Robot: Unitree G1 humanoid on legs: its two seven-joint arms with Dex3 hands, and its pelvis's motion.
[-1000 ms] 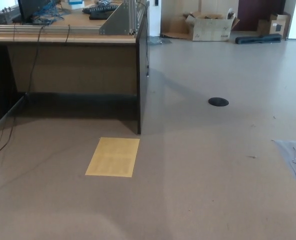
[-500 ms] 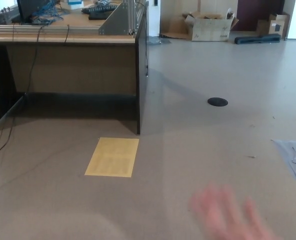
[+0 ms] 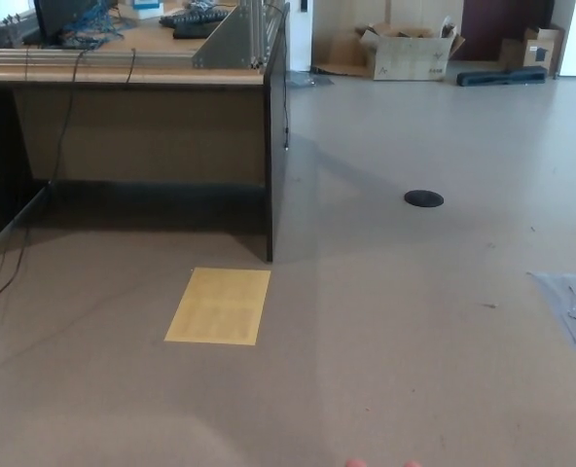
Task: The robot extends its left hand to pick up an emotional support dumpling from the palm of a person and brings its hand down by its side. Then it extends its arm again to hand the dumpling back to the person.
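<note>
Neither the left hand nor the right hand was seen in the head view, so it could not be told whether either was spread, pressed together or pinching anything. The dumpling was not seen either; its place could not be made out. At the very bottom edge, two pinkish fingertips (image 3: 356, 463) of a person were just visible, too little of them shown for the palm or anything on it to be judged. They were probably held low and close to the robot because the handover is meant to be made there, within reach of the left arm. The rest of the view was taken up by bare floor (image 3: 414, 321), on which a yellow sheet (image 3: 219, 305) was laid flat near the corner of a desk (image 3: 142, 126). A dark round disc (image 3: 424, 198) was set in the floor well apart from the sheet, and a grey patch (image 3: 572, 304) lay at the right edge. A cardboard box (image 3: 410, 51) was left against the far wall. Cables (image 3: 69, 107) were hung down the desk's front, presumably to feed the equipment on top. The task was judged to be at or near its start, with the reach not yet made, though this could not be confirmed.
</note>
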